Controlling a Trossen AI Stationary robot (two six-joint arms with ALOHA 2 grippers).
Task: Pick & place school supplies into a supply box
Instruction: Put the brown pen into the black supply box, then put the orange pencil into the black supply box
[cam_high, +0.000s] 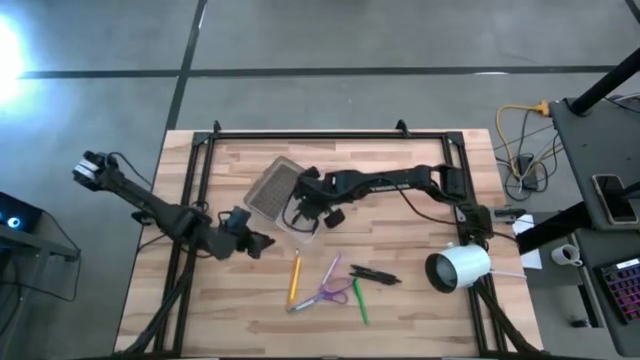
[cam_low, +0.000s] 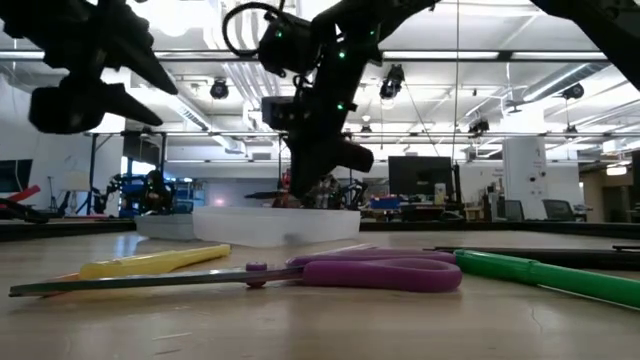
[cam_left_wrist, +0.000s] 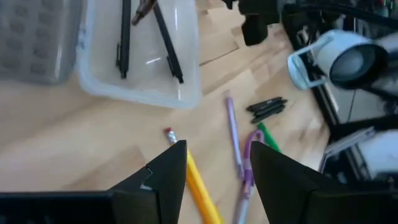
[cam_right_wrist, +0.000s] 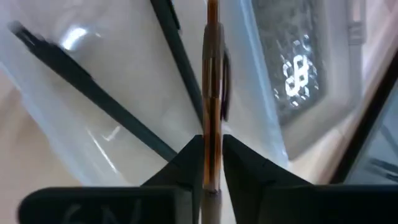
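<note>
– Which step do you have now?

– I am in the placing step. My right pincer (cam_right_wrist: 211, 165) holds a thin brown pen (cam_right_wrist: 212, 93), the fingers closed tight on it, and it hangs just over the clear half of the box (cam_high: 283, 196). In the right wrist view the pen points down into the tray, where two black pens (cam_left_wrist: 146, 37) already lie.

– And the left arm?

– The left pincer (cam_high: 262, 241) moves above the worktop (cam_high: 400, 310), near the box, on its left side. Its fingers stand apart with nothing between them. Below it I see the yellow pencil (cam_high: 295, 278).

– What is left outside?

– The pencil, the purple scissors (cam_high: 330, 290), the green marker (cam_high: 359, 301) and some black pens (cam_high: 375, 274), all near each other in the front middle of the worktop. So I judge the task is about at the middle.

– What does the next move need?

– I think I must lower the right pincer a little, so the pen does not bounce, then open it and lift straight up. The pen should go beside the two others, not across the rim. After this, the left pincer is well placed for the pencil.
</note>
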